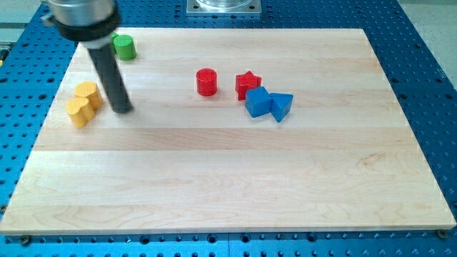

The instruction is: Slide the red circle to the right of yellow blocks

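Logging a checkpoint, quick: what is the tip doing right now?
My tip: no gripper, holds nothing; just right of the two yellow blocks, touching none; red circle far right.

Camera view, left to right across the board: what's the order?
Yellow blocks → my tip → green cylinder → red circle → red star → blue cube → blue wedge. The tip and the green cylinder sit almost level in x.

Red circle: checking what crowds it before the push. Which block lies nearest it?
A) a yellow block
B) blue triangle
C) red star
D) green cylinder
C: the red star sits just to the view's right of the red circle, closer than any other block.
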{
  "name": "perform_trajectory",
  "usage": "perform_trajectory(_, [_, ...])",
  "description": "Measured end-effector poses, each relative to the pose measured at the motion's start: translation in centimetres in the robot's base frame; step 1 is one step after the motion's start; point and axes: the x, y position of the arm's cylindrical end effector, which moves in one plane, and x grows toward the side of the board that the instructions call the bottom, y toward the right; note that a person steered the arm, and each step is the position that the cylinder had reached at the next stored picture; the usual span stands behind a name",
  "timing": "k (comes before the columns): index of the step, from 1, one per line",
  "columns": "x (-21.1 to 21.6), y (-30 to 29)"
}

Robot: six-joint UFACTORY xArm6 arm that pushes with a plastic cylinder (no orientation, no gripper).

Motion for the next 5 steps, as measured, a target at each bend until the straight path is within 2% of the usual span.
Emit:
perform_trajectory(1, [1.2,2.9])
perform_trajectory(3, [-8.4,4.0])
perform_trajectory(4, [-11.0,14.3])
perform_trajectory(5, [-6.2,13.2])
